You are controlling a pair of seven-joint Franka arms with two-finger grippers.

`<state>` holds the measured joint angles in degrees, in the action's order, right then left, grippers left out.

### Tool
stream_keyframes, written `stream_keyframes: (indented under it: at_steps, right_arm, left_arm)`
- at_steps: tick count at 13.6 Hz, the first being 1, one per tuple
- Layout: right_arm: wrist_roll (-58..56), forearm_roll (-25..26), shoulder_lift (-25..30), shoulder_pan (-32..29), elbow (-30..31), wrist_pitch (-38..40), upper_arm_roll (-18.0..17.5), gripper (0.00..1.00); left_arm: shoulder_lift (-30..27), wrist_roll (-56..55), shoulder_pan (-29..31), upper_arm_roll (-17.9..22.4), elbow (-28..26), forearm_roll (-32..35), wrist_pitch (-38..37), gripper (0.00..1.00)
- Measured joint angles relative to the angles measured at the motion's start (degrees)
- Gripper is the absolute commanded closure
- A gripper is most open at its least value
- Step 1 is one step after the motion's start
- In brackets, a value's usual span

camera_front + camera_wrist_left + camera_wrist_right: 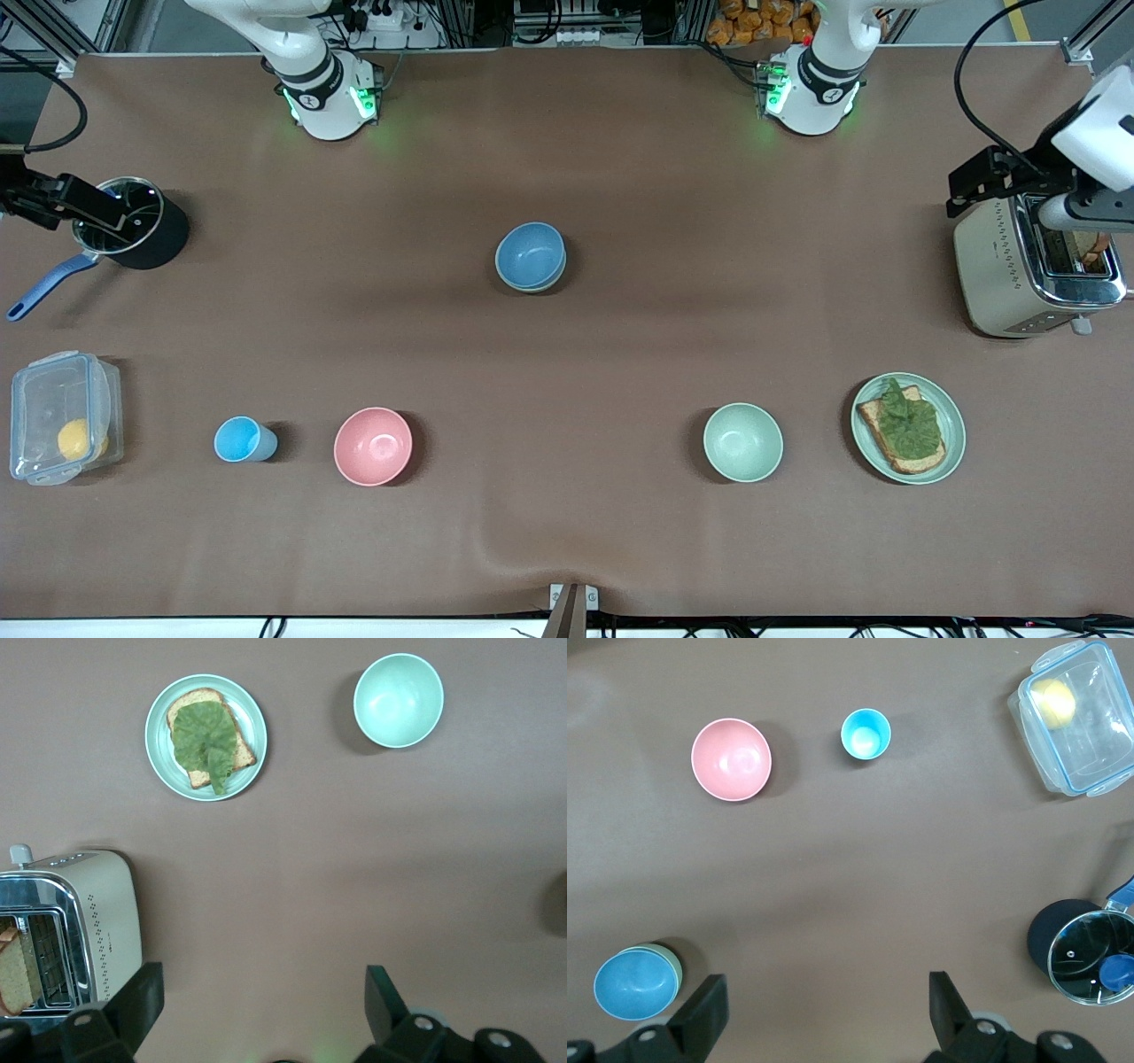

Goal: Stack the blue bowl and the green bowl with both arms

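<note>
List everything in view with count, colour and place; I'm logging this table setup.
Round matte blue bowl: 1, mid-blue, table middle, nested in the green bowl.
Sage-green bowl: 1, only its rim shows under the blue bowl.
Pale mint bowl: 1, beside the plate.
Mint plate: 1, holds toast with lettuce.
Cream toaster: 1, left arm's end.
Pink bowl: 1, beside the cup.
Light-blue cup: 1.
Clear lidded box: 1, holds something yellow.
Black pot: 1, glass lid, blue handle.
Left gripper: open, over the toaster.
Right gripper: open, over the pot.
</note>
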<state>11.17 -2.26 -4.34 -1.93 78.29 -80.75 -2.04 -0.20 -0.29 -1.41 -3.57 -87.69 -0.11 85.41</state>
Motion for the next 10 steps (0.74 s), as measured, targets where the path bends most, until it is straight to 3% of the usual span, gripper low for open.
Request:
stream_keyframes:
  at_steps: [10]
  right_arm:
    - [-0.03,0.01,0.00,0.00,0.00,0.25,-0.08,0.00]
  left_arm:
    - [0.29,0.24,0.46,0.02,0.07,0.00,0.00,0.00]
